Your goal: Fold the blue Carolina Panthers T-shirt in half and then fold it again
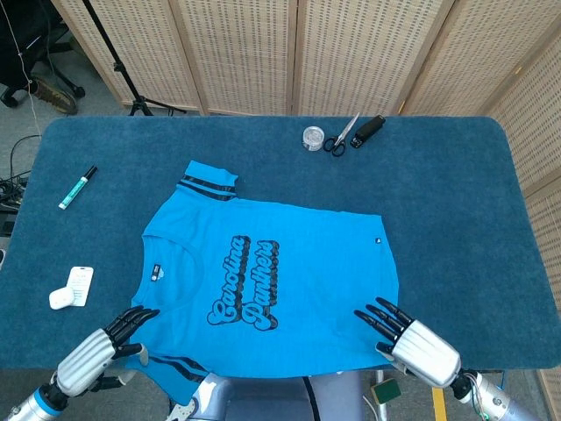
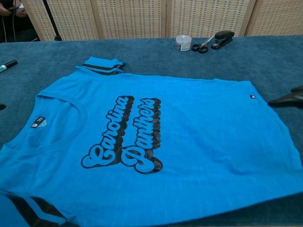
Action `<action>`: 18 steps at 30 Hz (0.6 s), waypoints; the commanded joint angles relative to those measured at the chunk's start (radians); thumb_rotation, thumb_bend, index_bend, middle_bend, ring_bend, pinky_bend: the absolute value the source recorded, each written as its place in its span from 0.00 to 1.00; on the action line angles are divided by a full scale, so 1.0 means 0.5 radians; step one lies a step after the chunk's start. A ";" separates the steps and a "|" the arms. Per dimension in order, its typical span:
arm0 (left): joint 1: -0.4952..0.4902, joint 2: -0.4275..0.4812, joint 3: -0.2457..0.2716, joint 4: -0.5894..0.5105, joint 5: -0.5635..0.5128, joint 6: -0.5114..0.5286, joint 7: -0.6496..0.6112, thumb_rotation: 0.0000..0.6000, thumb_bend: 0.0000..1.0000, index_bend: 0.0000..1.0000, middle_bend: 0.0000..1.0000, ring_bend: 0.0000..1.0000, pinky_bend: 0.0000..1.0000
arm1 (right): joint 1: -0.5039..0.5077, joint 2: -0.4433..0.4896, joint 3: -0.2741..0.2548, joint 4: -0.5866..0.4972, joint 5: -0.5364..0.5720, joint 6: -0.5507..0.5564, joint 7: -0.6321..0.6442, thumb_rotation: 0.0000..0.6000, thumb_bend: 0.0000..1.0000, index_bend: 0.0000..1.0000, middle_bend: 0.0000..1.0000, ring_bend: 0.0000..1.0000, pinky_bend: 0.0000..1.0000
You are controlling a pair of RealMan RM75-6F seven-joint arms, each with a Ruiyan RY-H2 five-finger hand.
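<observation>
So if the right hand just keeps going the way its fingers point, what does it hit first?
Probably the T-shirt: the right hand points up-left toward its hem corner. Its height above the cloth is unclear.

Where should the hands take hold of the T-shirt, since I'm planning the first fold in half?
Probably along the near edge of the T-shirt: the left hand at the near sleeve, the right hand at the near hem corner, both coming from the robot's side. The shirt lies with its near edge already raised and the collar to the left, so lifting that long edge toward the far one halves it lengthwise.
</observation>
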 commanded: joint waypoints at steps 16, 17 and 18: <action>-0.414 0.126 -0.533 -0.337 -0.522 -0.582 0.127 1.00 0.57 0.74 0.00 0.00 0.00 | 0.277 0.116 0.453 -0.205 0.660 -0.379 0.389 1.00 0.52 0.67 0.04 0.00 0.00; -0.434 0.124 -0.560 -0.334 -0.552 -0.611 0.127 1.00 0.57 0.74 0.00 0.00 0.00 | 0.293 0.111 0.474 -0.202 0.690 -0.409 0.393 1.00 0.52 0.67 0.04 0.00 0.00; -0.457 0.123 -0.588 -0.332 -0.585 -0.649 0.126 1.00 0.57 0.74 0.00 0.00 0.00 | 0.314 0.105 0.499 -0.197 0.726 -0.448 0.396 1.00 0.52 0.67 0.04 0.00 0.00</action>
